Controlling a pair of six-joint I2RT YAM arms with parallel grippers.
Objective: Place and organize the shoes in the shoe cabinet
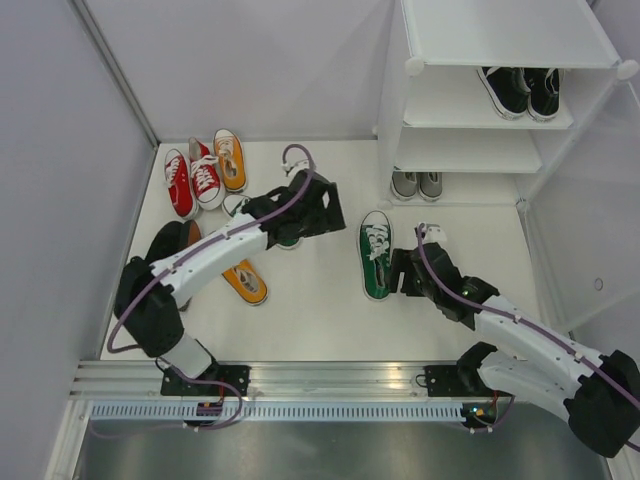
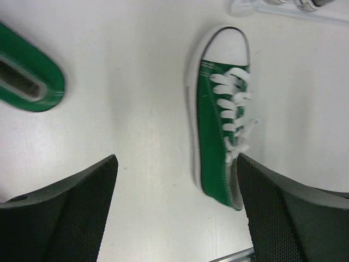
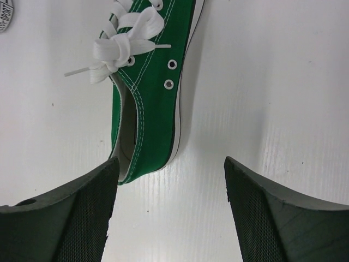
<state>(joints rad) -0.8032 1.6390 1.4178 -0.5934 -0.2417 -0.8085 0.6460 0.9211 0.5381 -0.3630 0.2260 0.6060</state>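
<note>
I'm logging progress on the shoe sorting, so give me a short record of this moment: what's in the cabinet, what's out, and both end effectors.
cabinet: black pair on top shelf; grey pair at the bottom
table, far left: red pair, orange shoe beside it
table, near left: second orange shoe
table, centre: green shoe
second green shoe: partly hidden under the left end effector in the top view
left end effector: open, empty
right end effector: open, at the green shoe's heel, not gripping

Robot lab test cell: bare white panel walls (image 1: 250,60), 2 arms (image 1: 215,252) (image 1: 525,335) bolted to aluminium rail (image 1: 330,378).
</note>
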